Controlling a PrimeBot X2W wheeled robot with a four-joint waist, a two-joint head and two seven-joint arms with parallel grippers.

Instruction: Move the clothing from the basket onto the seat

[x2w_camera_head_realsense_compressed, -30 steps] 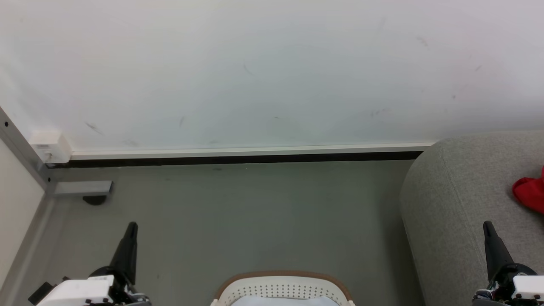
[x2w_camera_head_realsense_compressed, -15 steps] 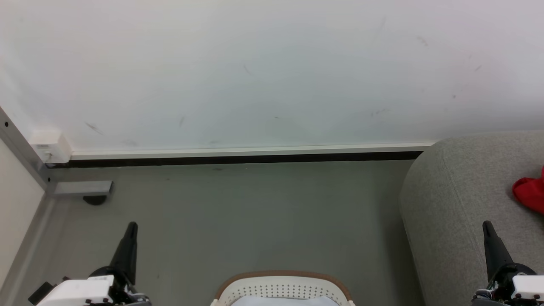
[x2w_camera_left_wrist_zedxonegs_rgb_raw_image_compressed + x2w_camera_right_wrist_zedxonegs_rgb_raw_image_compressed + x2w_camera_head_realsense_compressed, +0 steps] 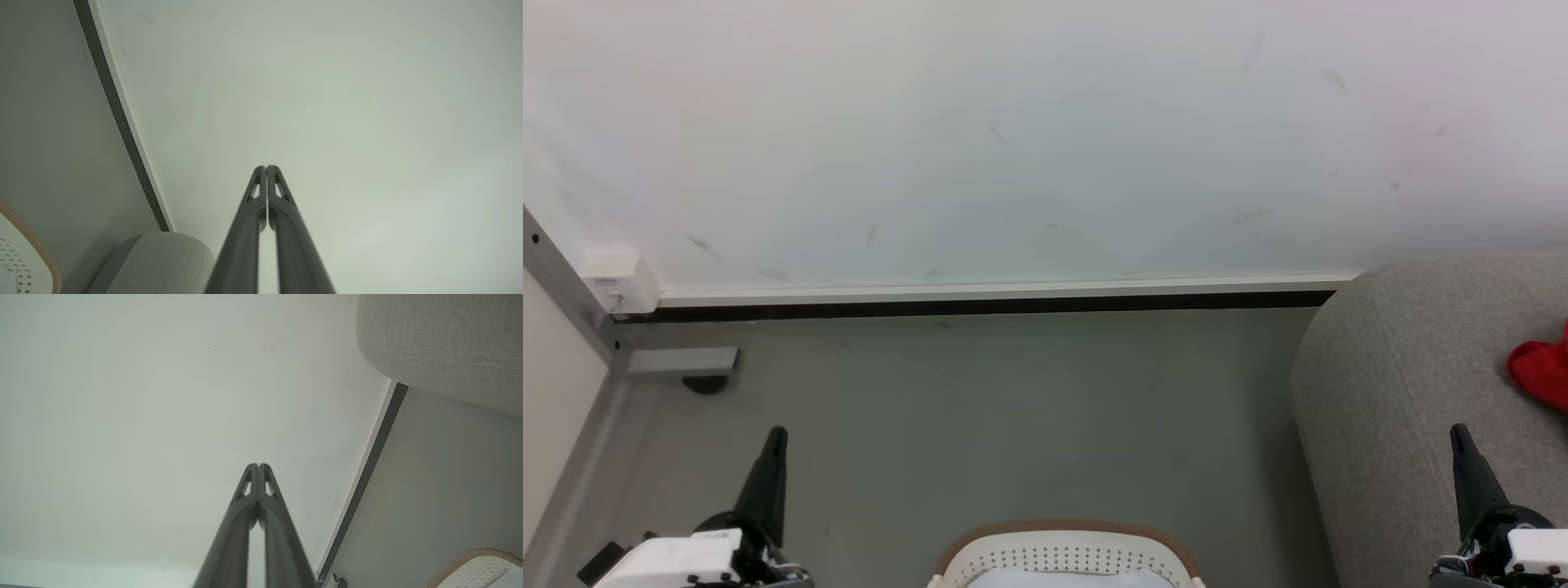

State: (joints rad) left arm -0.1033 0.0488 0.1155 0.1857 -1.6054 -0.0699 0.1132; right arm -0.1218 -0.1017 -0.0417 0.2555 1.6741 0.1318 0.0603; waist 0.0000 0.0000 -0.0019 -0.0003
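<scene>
Your left gripper [image 3: 776,441] hangs at the lower left over the floor [image 3: 1013,408], fingers pressed together on nothing. Your right gripper [image 3: 1460,439] at the lower right is likewise closed and empty, in front of the grey seat [image 3: 1405,367]. The basket [image 3: 1066,532] sits between them at the bottom edge, apart from both, with a pale garment [image 3: 1066,578] inside. A red garment [image 3: 1539,371] lies on the seat, beyond the right gripper's tips.
</scene>
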